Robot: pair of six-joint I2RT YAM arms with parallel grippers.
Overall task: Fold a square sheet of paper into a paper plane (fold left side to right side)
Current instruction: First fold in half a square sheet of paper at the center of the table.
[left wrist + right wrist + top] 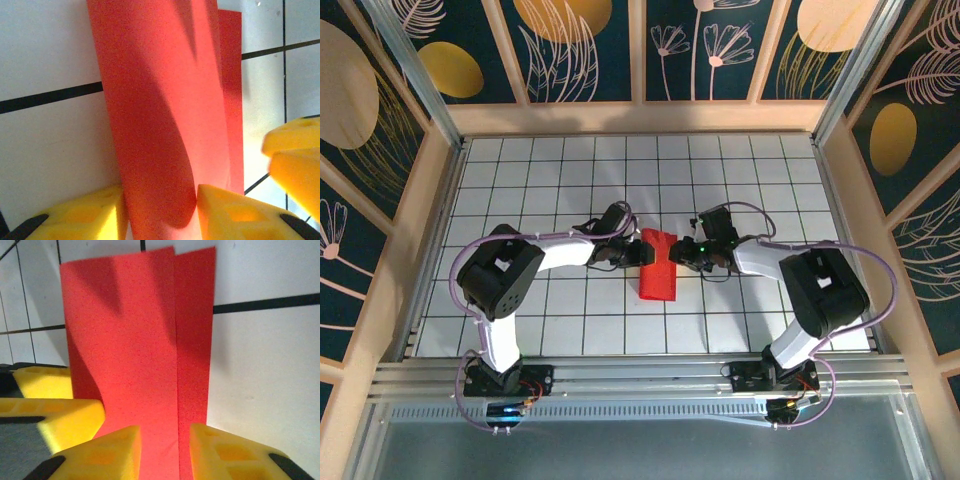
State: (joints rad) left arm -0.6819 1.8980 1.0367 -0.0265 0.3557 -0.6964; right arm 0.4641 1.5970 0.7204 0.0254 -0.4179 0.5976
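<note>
The square sheet of paper [658, 272] is bright red and lies folded over on the white grid table, between both arms. In the left wrist view its rounded fold [160, 100] bulges up between my yellow fingers [85, 215] and touches both. My left gripper [160, 200] is part open around that fold at the sheet's left side [632, 250]. In the right wrist view the upper layer's edge stops short of the lower layer [125, 330]. My right gripper [165, 440] stands open over that edge, jaws apart, at the sheet's right side [685, 252].
The white tiled table [560, 180] is walled by a wooden frame with patterned panels. The two grippers almost meet over the paper: the right one's yellow fingers [295, 155] show in the left wrist view, the left one's [45, 400] in the right wrist view.
</note>
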